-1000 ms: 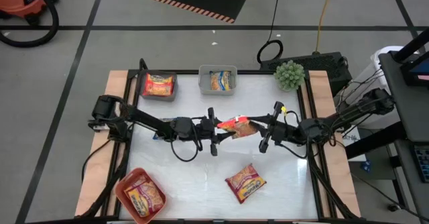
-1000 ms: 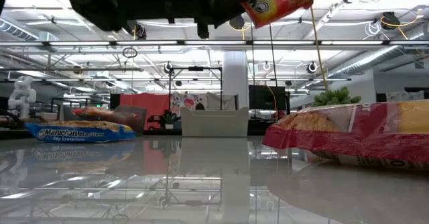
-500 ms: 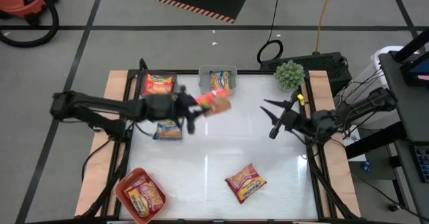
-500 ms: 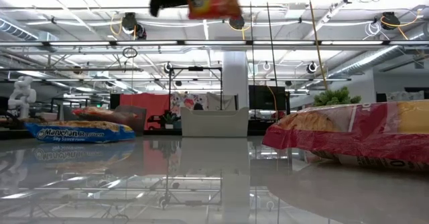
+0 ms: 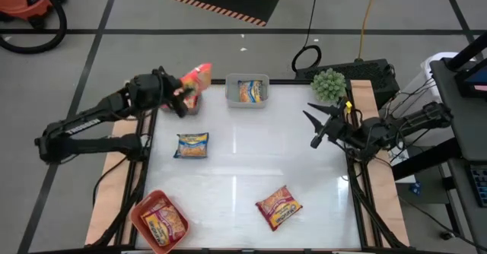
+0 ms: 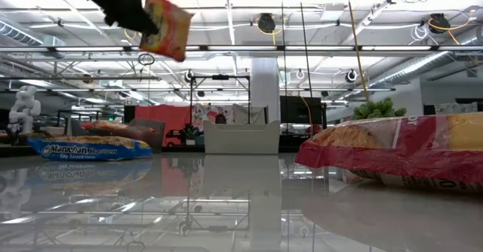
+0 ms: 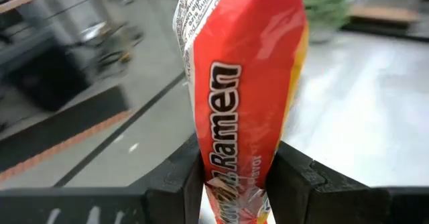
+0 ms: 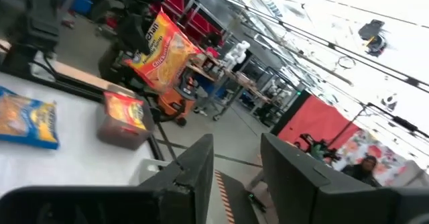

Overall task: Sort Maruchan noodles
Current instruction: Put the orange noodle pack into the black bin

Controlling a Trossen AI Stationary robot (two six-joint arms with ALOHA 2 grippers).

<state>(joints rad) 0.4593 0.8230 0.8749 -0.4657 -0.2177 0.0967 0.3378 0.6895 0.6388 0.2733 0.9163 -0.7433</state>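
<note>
Packet [image 5: 196,77] of orange-red ramen pinched upright in left gripper [image 7: 234,177] jaws, above far-left grey bin [image 5: 188,106], probably for dropping there | right gripper [image 5: 318,129] jaws spread, empty, waiting at right worktop [image 5: 243,163] edge

You have six ramen packets in sight: four orange-red ones, namely one held aloft [image 5: 196,77], one in the dark grey bin [image 5: 190,106], one in the salmon-red bin [image 5: 149,205] and one loose on the table [image 5: 278,207]; and two blue-and-yellow ones, one lying loose [image 5: 191,145] and one in the light grey bin [image 5: 247,91]. That makes three bins, one small green plant [image 5: 329,84] and two arms.
</note>
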